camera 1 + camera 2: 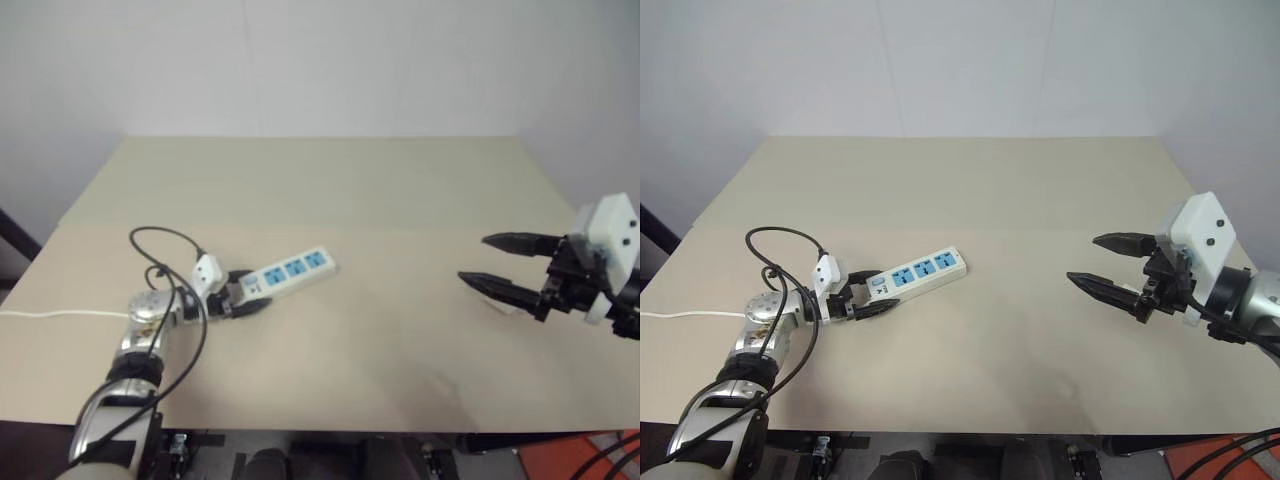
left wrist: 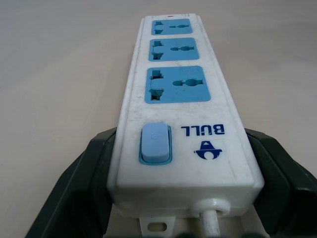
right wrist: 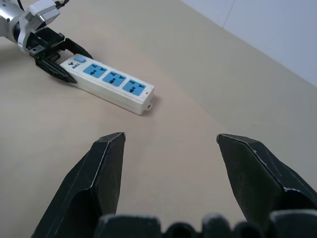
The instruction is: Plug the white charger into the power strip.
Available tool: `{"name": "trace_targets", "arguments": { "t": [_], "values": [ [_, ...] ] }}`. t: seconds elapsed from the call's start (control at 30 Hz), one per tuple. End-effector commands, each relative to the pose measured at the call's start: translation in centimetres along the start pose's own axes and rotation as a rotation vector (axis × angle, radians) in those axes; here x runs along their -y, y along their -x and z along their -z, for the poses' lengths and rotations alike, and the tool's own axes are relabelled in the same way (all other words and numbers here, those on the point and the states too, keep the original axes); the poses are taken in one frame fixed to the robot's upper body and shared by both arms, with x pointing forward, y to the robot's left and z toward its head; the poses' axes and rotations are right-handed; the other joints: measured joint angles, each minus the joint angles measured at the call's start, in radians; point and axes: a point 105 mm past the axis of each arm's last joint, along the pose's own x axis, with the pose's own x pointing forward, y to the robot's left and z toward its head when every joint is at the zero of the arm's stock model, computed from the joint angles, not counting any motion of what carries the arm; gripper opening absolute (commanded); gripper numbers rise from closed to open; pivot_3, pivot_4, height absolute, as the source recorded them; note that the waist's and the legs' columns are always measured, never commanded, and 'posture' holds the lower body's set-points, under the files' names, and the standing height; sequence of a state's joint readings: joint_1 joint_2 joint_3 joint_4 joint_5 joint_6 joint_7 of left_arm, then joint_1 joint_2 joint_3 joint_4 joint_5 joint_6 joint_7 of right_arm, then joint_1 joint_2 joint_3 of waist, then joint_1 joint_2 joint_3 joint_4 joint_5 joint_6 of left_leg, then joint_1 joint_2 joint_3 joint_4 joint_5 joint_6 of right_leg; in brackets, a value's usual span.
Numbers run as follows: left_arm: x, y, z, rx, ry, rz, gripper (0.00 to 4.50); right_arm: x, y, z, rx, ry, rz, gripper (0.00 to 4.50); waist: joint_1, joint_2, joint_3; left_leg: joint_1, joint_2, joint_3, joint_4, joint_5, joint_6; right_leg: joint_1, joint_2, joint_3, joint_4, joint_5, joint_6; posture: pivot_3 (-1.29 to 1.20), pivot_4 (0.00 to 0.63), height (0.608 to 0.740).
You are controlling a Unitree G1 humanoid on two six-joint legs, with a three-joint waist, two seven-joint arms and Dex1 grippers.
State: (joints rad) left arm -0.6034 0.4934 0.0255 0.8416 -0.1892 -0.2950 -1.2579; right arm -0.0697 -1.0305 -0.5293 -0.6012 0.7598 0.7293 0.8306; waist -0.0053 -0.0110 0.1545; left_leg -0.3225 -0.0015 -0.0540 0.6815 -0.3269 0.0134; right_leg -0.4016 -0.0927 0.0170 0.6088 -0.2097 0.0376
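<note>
The power strip (image 1: 292, 269), a long white bar with three blue sockets, lies flat on the tan table left of centre. My left gripper (image 1: 250, 292) is shut on its switch end (image 2: 155, 144), one black finger (image 2: 79, 188) against each long side. My right gripper (image 1: 474, 259) hangs open above the table at the right, nothing between its fingers (image 3: 106, 163), pointing toward the strip. A small white bit (image 1: 503, 305) peeks out on the table behind its lower finger; it may be the white charger, mostly hidden.
The strip's thin white cord (image 1: 50, 313) runs off the table's left edge. A broad stretch of bare table (image 1: 400, 330) lies between the strip and my right gripper. A white wall stands behind the table's far edge.
</note>
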Motion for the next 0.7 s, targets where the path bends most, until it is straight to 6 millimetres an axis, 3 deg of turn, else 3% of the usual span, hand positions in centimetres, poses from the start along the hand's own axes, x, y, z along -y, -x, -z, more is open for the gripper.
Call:
{"name": "trace_targets", "arguments": {
  "t": [0.03,0.37,0.7],
  "values": [
    [1.0,-2.3,-2.2,0.037,-0.045,0.143,3.30,0.1,0.3,-0.6,0.016,0.038,0.023,3.56,0.008,0.000,0.000,0.000,0.000,0.000,0.000,0.000,0.000,0.000,0.000,0.000,0.000,0.000,0.000,0.00,0.150,0.740],
    [3.5,-6.7,-4.1,0.041,-0.123,0.385,3.30,0.5,0.6,-0.6,0.018,0.031,0.059,3.56,0.015,-0.001,0.001,-0.005,0.000,0.000,0.000,0.000,0.000,-0.002,0.000,-0.001,0.000,0.000,0.001,0.00,0.150,0.740],
    [6.0,-9.0,-3.2,0.004,-0.210,0.498,3.30,1.1,0.8,0.0,-0.003,0.032,0.102,3.56,0.018,-0.001,0.001,-0.010,-0.001,-0.001,0.002,0.000,0.000,-0.003,0.000,-0.003,-0.002,0.001,0.002,0.00,0.150,0.740]
  ]
}}
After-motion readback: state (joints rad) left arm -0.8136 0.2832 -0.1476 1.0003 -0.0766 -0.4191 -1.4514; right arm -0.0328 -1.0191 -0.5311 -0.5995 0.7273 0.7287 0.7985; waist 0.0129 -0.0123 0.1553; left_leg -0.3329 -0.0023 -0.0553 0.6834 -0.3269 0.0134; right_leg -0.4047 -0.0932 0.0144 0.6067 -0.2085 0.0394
